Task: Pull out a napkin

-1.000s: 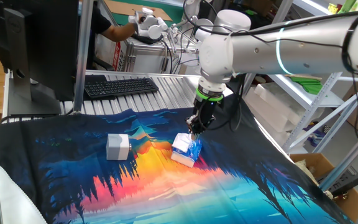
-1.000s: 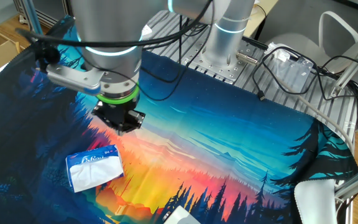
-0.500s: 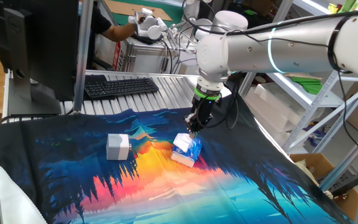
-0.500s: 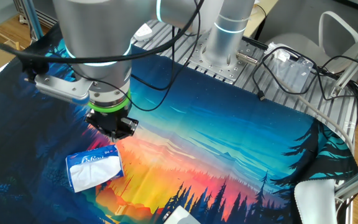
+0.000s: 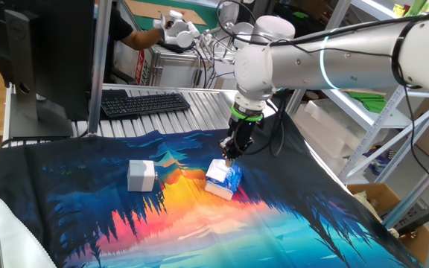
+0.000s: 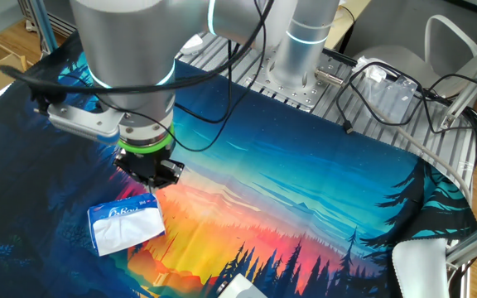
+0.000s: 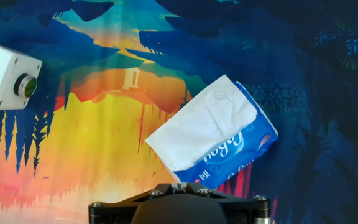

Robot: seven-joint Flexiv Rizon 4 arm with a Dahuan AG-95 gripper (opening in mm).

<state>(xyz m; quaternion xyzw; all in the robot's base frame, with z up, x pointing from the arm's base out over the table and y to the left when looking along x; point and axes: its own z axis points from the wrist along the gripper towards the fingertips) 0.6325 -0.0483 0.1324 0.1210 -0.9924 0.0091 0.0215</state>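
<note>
The blue-and-white tissue pack (image 5: 224, 179) lies on the colourful cloth, and also shows in the other fixed view (image 6: 126, 227) and in the hand view (image 7: 213, 138). Its top face is turned up. No loose napkin is in view; a white sheet sticks out of the pack and lies over its top. My gripper (image 5: 229, 153) hangs just above the pack's far end, not touching it. In the other fixed view the gripper (image 6: 151, 177) is right behind the pack. In the hand view the fingertips (image 7: 180, 185) sit together at the lower edge, shut and empty.
A grey-white cube (image 5: 141, 176) with a round button stands left of the pack, seen top left in the hand view (image 7: 5, 84). A keyboard (image 5: 144, 103) and a monitor stand behind the cloth. Cables lie at the arm's base (image 6: 371, 91).
The gripper has moved a little sideways and down toward the pack. The pack and cube have not moved.
</note>
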